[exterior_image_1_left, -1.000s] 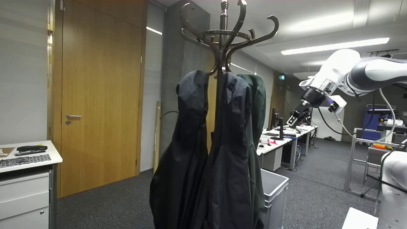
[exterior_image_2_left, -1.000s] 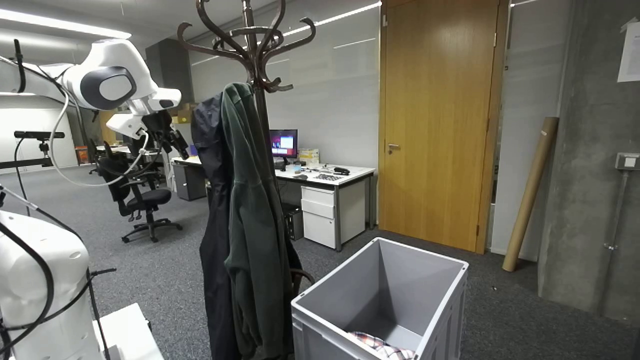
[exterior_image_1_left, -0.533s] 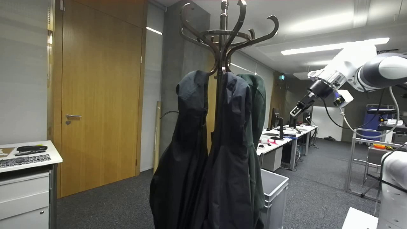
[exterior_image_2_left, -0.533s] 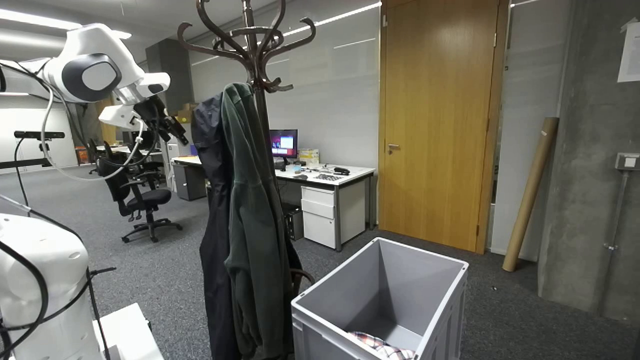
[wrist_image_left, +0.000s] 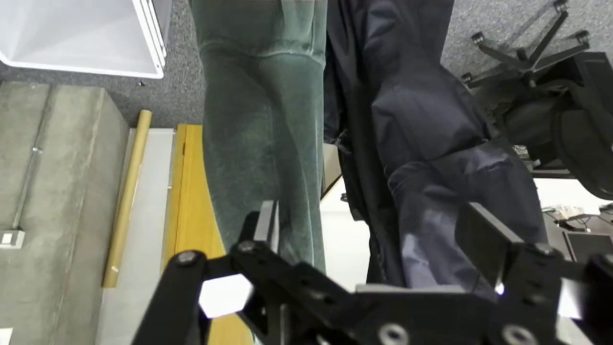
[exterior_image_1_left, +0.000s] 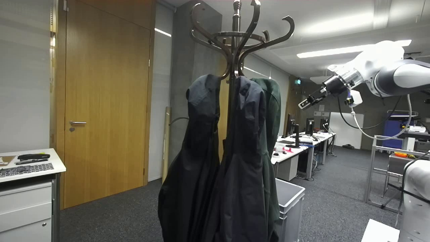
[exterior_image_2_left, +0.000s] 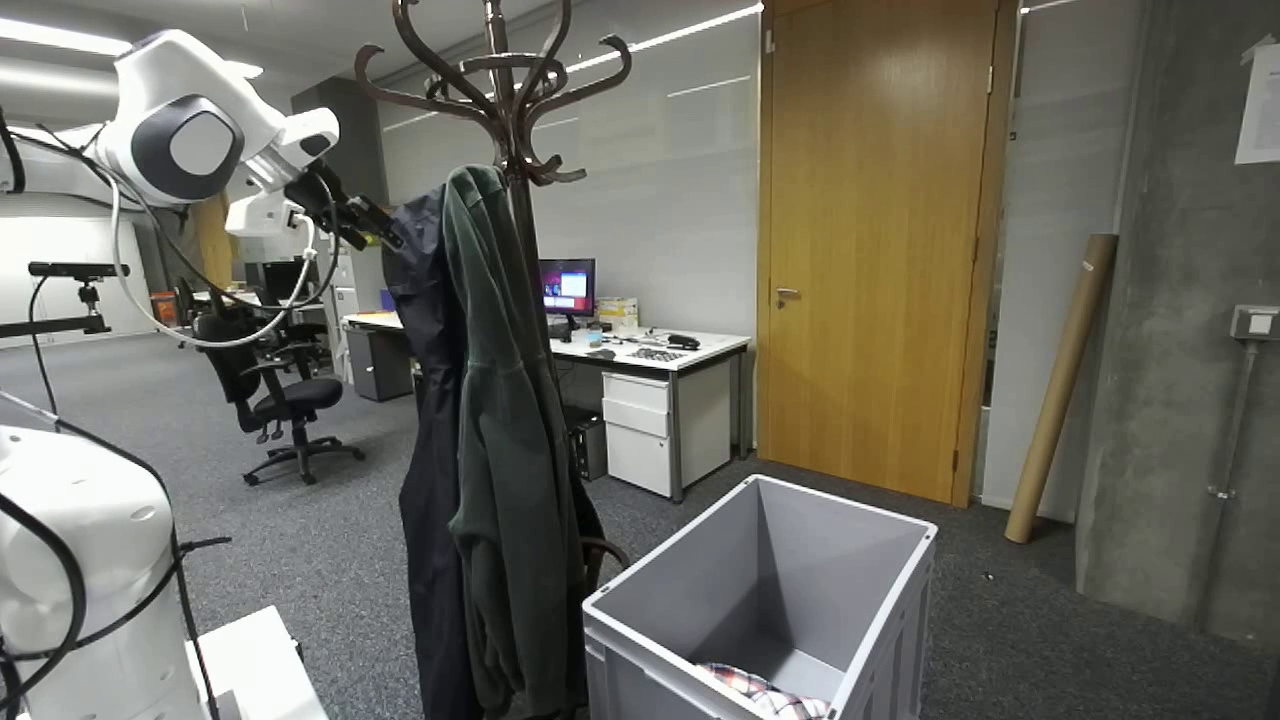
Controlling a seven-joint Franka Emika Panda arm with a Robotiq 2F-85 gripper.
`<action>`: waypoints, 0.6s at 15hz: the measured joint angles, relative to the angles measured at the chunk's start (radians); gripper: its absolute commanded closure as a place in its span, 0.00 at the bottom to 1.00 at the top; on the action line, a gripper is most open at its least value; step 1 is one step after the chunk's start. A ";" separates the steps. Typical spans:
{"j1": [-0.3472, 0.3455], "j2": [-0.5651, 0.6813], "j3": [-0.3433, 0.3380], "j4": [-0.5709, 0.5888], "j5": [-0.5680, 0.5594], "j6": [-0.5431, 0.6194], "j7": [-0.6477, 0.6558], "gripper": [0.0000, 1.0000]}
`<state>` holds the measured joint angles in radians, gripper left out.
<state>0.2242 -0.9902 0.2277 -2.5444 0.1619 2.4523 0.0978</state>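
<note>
while jackets (exterior_image_2_left: 490,420) hang, gripper (wrist_image_left: 371,220) gapes

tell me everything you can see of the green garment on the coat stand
The dark green garment hangs long and limp from the coat stand, soft and fleece-like in look, with vertical folds and a horizontal seam. A dark jacket hangs beside it; contact there is unclear. The open gripper is apart from it.
</note>
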 measured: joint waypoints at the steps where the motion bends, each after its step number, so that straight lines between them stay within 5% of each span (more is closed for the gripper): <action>1: -0.002 0.004 0.000 0.001 -0.008 0.031 0.000 0.00; 9: -0.003 0.022 0.001 0.011 -0.062 0.195 -0.002 0.00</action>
<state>0.2211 -0.9680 0.2284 -2.5329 0.1002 2.6473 0.0955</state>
